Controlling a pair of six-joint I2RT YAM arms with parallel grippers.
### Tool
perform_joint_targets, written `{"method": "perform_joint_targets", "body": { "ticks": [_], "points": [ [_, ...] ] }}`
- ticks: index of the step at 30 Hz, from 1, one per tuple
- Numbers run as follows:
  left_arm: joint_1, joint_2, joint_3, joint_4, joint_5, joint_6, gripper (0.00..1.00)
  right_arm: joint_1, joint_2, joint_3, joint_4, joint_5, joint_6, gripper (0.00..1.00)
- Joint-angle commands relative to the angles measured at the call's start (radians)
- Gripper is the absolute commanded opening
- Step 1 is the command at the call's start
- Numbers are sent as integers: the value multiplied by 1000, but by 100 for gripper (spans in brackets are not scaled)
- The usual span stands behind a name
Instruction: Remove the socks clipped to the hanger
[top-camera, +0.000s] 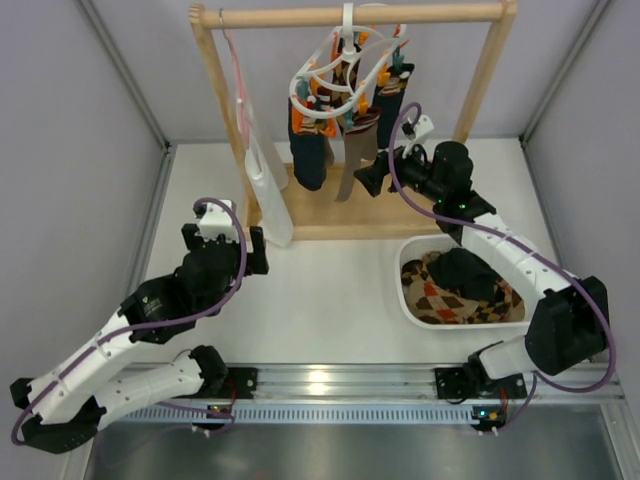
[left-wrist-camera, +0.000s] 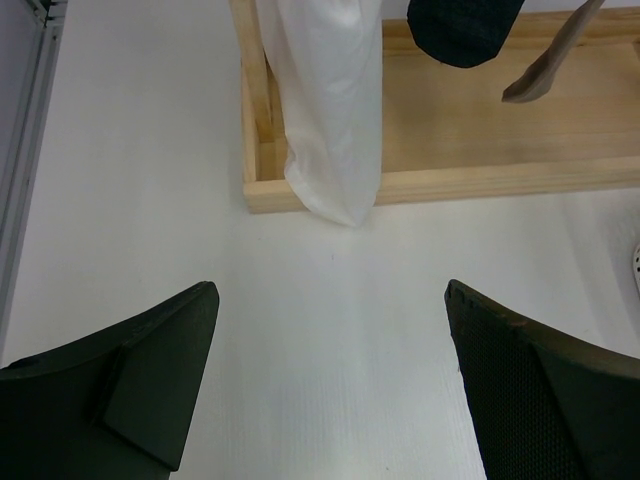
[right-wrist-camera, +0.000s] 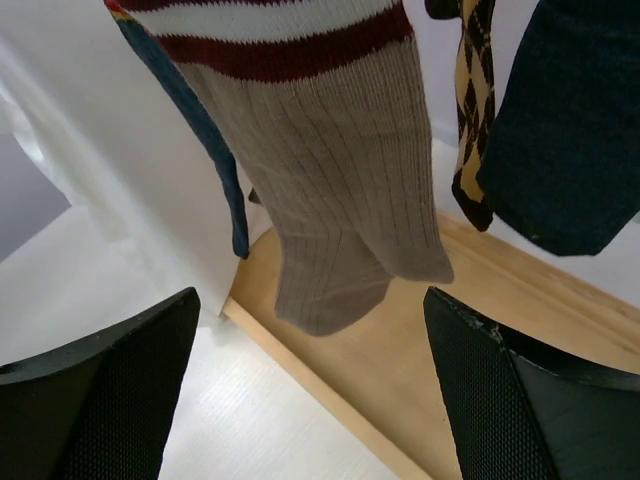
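Note:
The white peg hanger (top-camera: 345, 70) hangs from the wooden rod with several socks clipped to it: a navy sock (top-camera: 308, 152), a taupe sock (top-camera: 350, 165) and a dark sock (top-camera: 392, 100). In the right wrist view the taupe sock (right-wrist-camera: 340, 200) with its striped cuff hangs just ahead, between a navy sock (right-wrist-camera: 215, 150), a diamond sock (right-wrist-camera: 470, 110) and a dark navy sock (right-wrist-camera: 570, 130). My right gripper (top-camera: 362, 178) (right-wrist-camera: 310, 350) is open and empty, just to the right of the taupe sock's lower part. My left gripper (top-camera: 228, 245) (left-wrist-camera: 330, 330) is open and empty over the table.
A long white cloth (top-camera: 265, 185) (left-wrist-camera: 330, 120) hangs from a thin pink hanger (top-camera: 237, 70) at the rack's left. The wooden rack base (left-wrist-camera: 480, 110) (right-wrist-camera: 420, 370) lies under the socks. A white basin (top-camera: 408, 262) at the right holds a diamond-patterned sock (top-camera: 450, 300) and a black sock (top-camera: 470, 270).

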Motion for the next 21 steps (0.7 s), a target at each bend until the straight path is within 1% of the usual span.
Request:
{"method": "perform_joint_targets", "body": {
  "ticks": [1, 4, 5, 7, 8, 10, 11, 13, 14, 16, 17, 19, 20, 21],
  "points": [
    [0, 15, 1, 13, 11, -8, 98, -8, -3, 17, 125, 6, -69, 90],
    [0, 19, -4, 16, 28, -8, 98, -46, 19, 51, 113, -38, -101, 92],
    [0, 23, -4, 16, 32, -8, 98, -60, 32, 65, 106, -105, -102, 92],
    [0, 26, -1, 16, 39, -7, 98, -105, 79, 117, 77, -174, -110, 92],
    [0, 27, 1, 16, 40, -7, 98, -114, 96, 134, 69, -232, -118, 91],
    [0, 30, 1, 16, 40, -7, 98, -131, 140, 177, 49, -293, -151, 91],
    [0, 32, 1, 15, 40, -7, 98, -134, 154, 187, 38, -357, -155, 91],
    [0, 39, 1, 16, 43, -7, 98, -137, 206, 233, 17, -424, -214, 91],
    [0, 42, 2, 15, 46, -7, 98, -137, 228, 255, -28, -476, -228, 89],
    [0, 47, 4, 15, 55, -7, 98, -137, 289, 327, -74, -524, -260, 86],
    [0, 47, 4, 16, 69, -7, 98, -137, 303, 344, -85, -561, -259, 81],
    [0, 46, 5, 18, 77, -10, 98, -136, 323, 346, -22, -599, -213, 77],
    [0, 49, 7, 18, 82, -11, 98, -134, 325, 335, 15, -607, -190, 71],
    [0, 49, 13, 20, 85, -12, 98, -133, 325, 311, 95, -604, -172, 67]
  ]
}}
